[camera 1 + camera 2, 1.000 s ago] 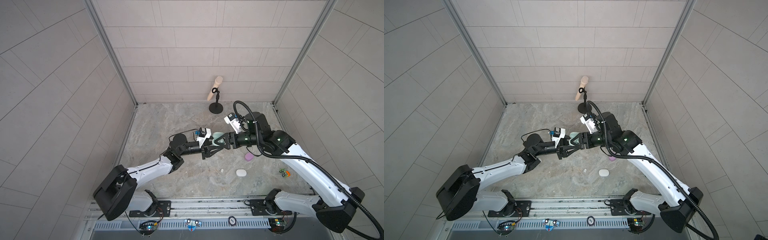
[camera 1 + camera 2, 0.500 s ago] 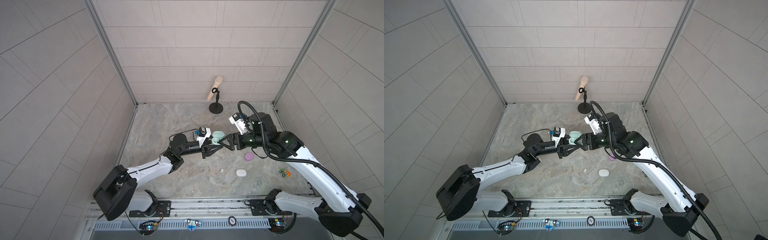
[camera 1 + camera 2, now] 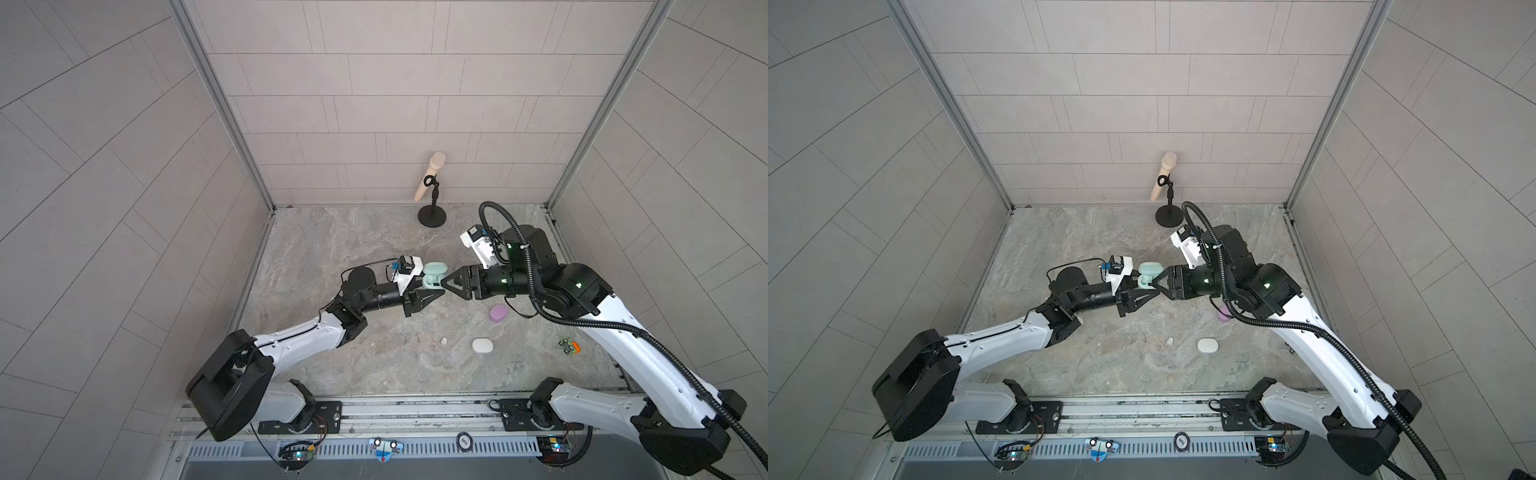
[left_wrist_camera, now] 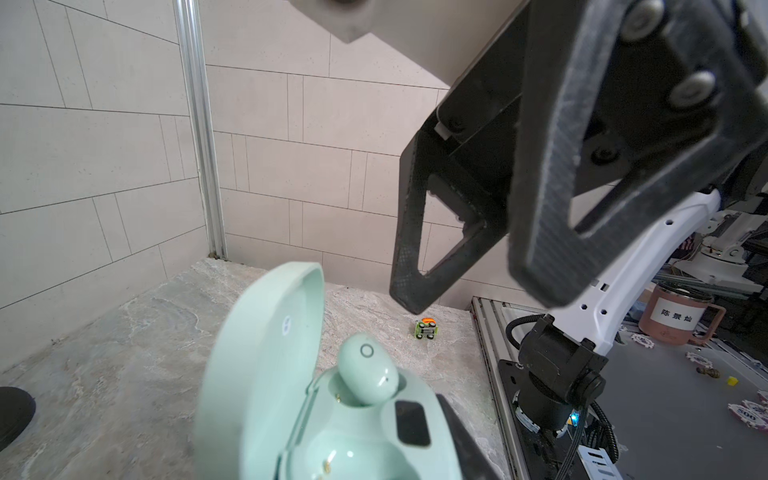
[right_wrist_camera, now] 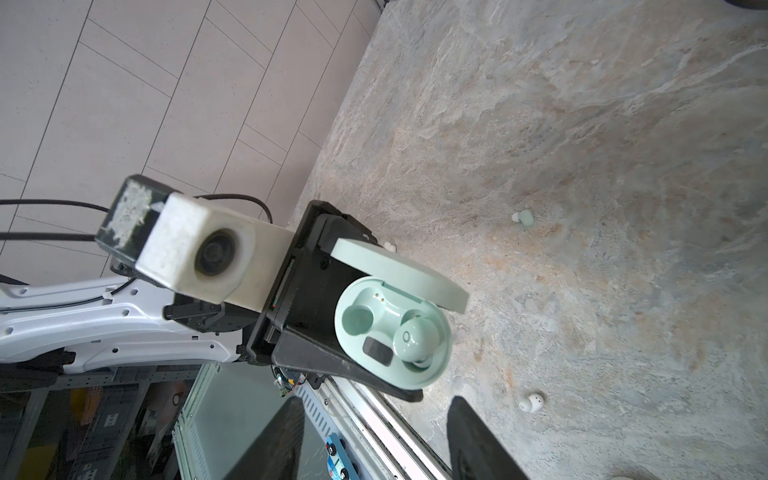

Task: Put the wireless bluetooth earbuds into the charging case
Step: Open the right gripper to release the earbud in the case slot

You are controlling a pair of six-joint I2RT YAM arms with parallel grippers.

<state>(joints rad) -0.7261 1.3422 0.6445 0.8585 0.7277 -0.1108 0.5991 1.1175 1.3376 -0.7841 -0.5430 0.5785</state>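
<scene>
- My left fingers (image 5: 316, 353) are clamped on the mint-green charging case (image 5: 438, 359) and hold it clear of the tabletop (image 5: 623, 166), with the lid (image 5: 399, 270) swung open.
- My right fingers (image 5: 469, 428) are spread and empty. They sit just in front of the case opening without touching it.
- One mint earbud (image 4: 365, 374) sits in one socket. It stands proud and tilted, so I judge it not fully seated. The other socket (image 5: 357, 320) is empty.
- A second mint earbud (image 5: 524, 217) lies loose on the tabletop, well apart from the case. A white earbud (image 5: 532, 402) lies nearer my right fingers.
- Risk: the proud earbud drops out. Cause: any tilt or jolt of the case while it is held aloft.
- Risk: the lid is knocked shut, or the case twists in my left grip. Cause: a right fingertip catching the lid edge.
- Risk: the wrong bud is fetched. Cause: the white earbud lies closer than the mint one.
- Risk: the loose bud skids away. Cause: it is smooth, rounded and far smaller than a fingertip, so an off-centre pinch ejects it.
</scene>
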